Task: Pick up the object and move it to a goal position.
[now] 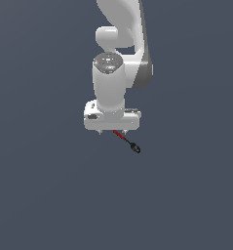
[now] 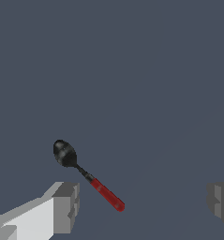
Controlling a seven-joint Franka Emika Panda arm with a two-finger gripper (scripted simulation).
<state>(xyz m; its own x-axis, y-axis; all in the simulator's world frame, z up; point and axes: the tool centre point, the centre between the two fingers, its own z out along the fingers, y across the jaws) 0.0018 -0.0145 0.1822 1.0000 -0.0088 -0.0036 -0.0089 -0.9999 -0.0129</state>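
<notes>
A bare simulated scene: featureless slate-grey ground (image 1: 40, 195) all around, with flat rendered shading

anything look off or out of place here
Nothing stands out. The tool lies intact on the plain surface, set at a slant to the open gripper; its red handle is between the jaws, its black bulb pokes out beyond them.

I've got the hand (image 1: 112, 131) right above the stick tool (image 1: 126, 140), w/ the arm (image 1: 119, 34) rising behind it. Tool lies flat on the tabletop (image 1: 40, 195), angled; one end sits under the hand, bulb end pokes out toward the exterior view's right. Wrist view: tool (image 2: 87, 176) lies btwn the two fingers (image 2: 64, 206), nearer one, touching neither.
</notes>
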